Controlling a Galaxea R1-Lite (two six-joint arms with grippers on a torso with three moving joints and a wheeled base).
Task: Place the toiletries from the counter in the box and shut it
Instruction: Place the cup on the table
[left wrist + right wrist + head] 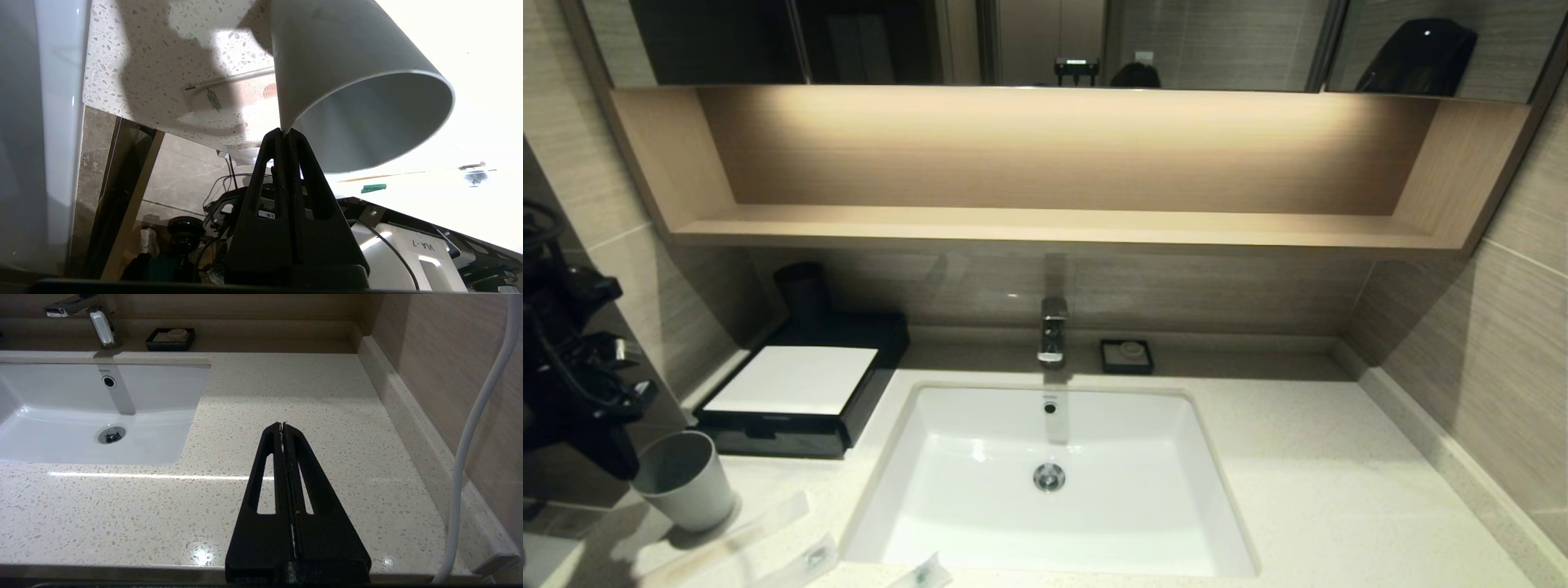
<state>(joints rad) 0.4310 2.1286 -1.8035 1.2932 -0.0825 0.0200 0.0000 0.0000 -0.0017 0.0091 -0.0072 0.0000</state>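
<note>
Several toiletries packets lie on the cream speckled counter (1323, 474) at the front left: a long one (768, 523), one (813, 559) beside it and one (923, 573) at the basin's front edge. One packet with a green tip (229, 81) shows in the left wrist view. The black box (792, 380) with a white top panel stands at the back left, its front drawer pushed in. My left gripper (619, 461) (284, 130) is shut, its tips at the rim of a grey cup (682, 482). My right gripper (283, 424) is shut and empty over the counter right of the basin.
The white basin (1045, 482) is set in the middle of the counter, with a faucet (1052, 331) and a small black soap dish (1126, 356) behind it. A dark cup (802, 292) stands behind the box. A wooden shelf (1054, 224) hangs above.
</note>
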